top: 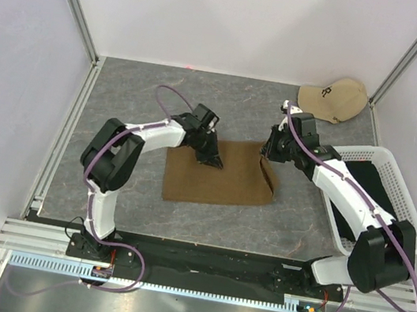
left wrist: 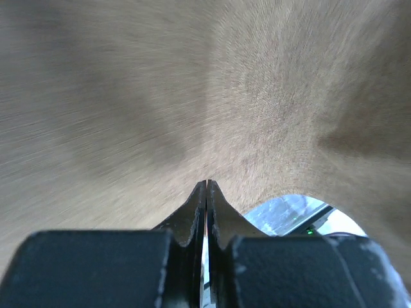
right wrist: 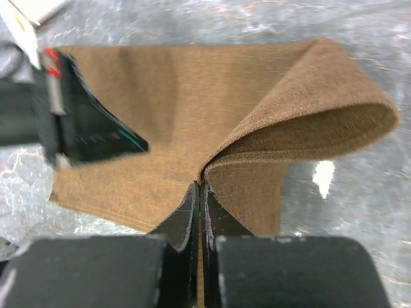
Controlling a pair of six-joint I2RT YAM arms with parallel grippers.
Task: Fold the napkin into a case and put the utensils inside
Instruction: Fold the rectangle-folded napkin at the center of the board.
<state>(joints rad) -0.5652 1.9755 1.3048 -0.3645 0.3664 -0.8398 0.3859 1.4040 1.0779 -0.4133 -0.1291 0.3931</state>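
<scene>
Caught mid-fold, seemingly at the first crease toward the case. Spread at the middle of the grey table point(top: 138, 96): the napkin point(top: 216, 181), olive-brown, flat along the near edge, taken up at the right end of the far edge. Overhung near the middle by the left gripper point(left wrist: 206, 187), jaws pressed together over the cloth with no gap between them, and draped so close as to fill nearly the whole wrist view. Pinched at the far-right corner by the right gripper point(right wrist: 200, 187), jaws likewise closed tight on the hem, the corner raised and curled back into a soft loop. Held at the far-right corner, probably, to carry the right end over toward the left; held at one corner only, likely to sag and crease askew. No utensils to be seen in any view, so none yet inside. Off to the right, apart from the cloth: a white mesh basket point(top: 411, 210) with black fabric point(top: 368, 183) in it, and a beige cap point(top: 334, 97) at the far-right corner.
</scene>
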